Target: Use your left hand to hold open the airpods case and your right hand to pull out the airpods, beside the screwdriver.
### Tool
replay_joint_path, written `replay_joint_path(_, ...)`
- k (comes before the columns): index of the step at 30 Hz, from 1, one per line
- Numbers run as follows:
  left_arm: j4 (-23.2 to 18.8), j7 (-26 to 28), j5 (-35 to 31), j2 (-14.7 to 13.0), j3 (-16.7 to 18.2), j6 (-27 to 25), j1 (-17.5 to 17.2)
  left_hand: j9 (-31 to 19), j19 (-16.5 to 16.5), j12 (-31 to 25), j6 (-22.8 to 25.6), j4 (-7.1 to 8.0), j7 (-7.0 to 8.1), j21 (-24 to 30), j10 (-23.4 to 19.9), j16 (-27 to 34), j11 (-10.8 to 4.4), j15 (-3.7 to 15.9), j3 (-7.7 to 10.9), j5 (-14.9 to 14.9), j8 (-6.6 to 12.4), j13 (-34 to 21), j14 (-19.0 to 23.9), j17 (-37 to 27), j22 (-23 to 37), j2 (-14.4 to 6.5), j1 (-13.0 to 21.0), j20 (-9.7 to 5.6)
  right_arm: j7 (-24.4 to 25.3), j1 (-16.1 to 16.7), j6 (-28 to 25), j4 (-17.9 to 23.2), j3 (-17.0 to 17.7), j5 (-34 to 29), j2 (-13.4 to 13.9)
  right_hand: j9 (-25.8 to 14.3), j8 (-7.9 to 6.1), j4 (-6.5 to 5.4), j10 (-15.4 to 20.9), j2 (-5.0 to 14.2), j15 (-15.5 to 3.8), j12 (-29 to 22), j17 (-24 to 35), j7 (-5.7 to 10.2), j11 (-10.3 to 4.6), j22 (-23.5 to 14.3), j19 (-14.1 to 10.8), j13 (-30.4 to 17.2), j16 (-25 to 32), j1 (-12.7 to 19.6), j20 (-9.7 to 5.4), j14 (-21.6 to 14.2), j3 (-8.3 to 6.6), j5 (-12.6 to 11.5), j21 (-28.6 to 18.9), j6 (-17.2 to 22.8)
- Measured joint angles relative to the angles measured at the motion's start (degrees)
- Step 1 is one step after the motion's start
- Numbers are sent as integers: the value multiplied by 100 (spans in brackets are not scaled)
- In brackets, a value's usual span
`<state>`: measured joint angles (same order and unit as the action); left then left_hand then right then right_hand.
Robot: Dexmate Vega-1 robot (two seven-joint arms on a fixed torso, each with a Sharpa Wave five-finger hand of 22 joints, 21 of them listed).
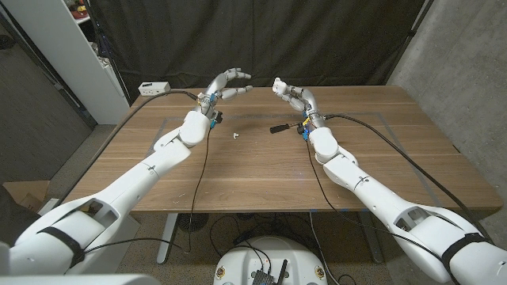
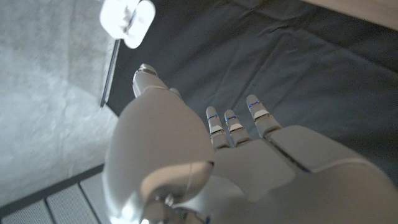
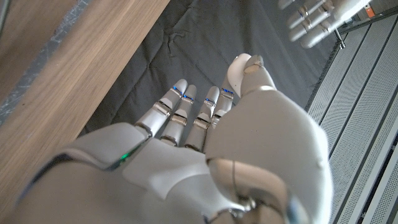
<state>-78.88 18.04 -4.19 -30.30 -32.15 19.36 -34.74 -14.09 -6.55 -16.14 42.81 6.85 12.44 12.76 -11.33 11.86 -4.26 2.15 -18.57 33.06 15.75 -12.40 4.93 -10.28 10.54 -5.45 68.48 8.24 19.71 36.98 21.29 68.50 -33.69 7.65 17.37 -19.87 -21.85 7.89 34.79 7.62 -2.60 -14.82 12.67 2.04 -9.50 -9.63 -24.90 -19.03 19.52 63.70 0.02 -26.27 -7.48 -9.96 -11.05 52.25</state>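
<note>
Your left hand (image 1: 230, 82), spread and empty, and right hand (image 1: 287, 90), holding a small white object, hover at upper centre, above the screwdriver (image 1: 280, 127) and an airpod (image 1: 235, 135).

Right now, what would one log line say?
left robot hand: raised, empty | right robot hand: raised, holding a small white object | screwdriver: on table | small white item: beside it

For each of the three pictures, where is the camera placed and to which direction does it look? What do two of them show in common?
Head view: on the robot's head, looking down over both arms at the wooden table, with the screwdriver.
Left wrist view: on the left wrist, looking along the left hand at the dark curtain.
Right wrist view: on the right wrist, looking along the right hand; the table edge shows.
Shared: both wrist views show the curtain.
</note>
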Motion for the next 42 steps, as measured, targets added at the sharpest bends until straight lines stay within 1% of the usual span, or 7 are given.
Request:
replay_joint_path(2,0,-119,186,0,0,359,0,0,7,0,148,-8,-8,0,-19,-12,7,0,-8,0,30,0,0,0,0,0,0,7,0,-9,0,6,-17,0,-2,0,0,0,10,0,0,0,0,-11,10,0,0,0,0,0,0,0,0,0,0,11)
replay_joint_path(5,0,-278,383,0,0,650,0,26,7,0,309,-7,-30,-32,-47,-22,-6,0,-8,-13,66,0,0,0,0,0,0,7,0,-9,0,42,-38,0,-2,0,-1,16,10,1,0,9,0,-11,10,0,0,0,0,1,0,0,16,1,0,12)
replay_joint_path(11,0,-522,643,0,0,915,0,27,7,0,382,9,-102,-32,-77,-29,7,0,-24,-24,66,0,0,1,0,0,0,6,0,-9,0,122,-55,0,6,0,0,16,10,8,0,21,0,-11,11,4,0,0,0,9,0,0,16,1,0,12)
replay_joint_path(12,648,-560,682,446,5,934,197,27,7,0,397,9,-117,-32,-78,-44,6,0,-24,-24,66,0,0,1,0,0,0,6,73,-6,-128,136,-59,-117,9,0,0,16,10,8,0,21,-1,-11,11,4,0,0,0,9,0,0,16,1,0,12)
replay_joint_path(23,853,-671,771,616,-30,821,291,-2,7,0,450,9,-231,-32,-54,-44,30,0,-23,-24,66,1,-1,1,0,0,0,6,56,8,-152,181,-89,-128,3,0,21,-8,32,19,-1,21,-11,-12,-10,4,0,1,10,25,0,1,39,-1,0,47)
replay_joint_path(37,930,-801,759,632,-145,578,405,-54,7,0,591,9,-333,-32,-55,-66,29,0,-23,-47,137,-27,-1,1,-1,-30,30,6,-38,-15,-37,159,-118,-105,-43,0,23,-8,32,-3,-6,20,-17,-11,-10,4,0,1,22,48,0,6,39,-1,0,48)
replay_joint_path(42,933,-859,739,618,-186,465,427,-70,7,0,650,8,-335,-32,-54,-66,29,0,-22,-47,154,-27,-1,1,-1,-43,43,6,-95,-60,40,93,-138,-92,-81,0,44,-8,32,-10,-6,20,-17,-10,-9,3,0,1,22,54,0,6,39,-1,0,48)
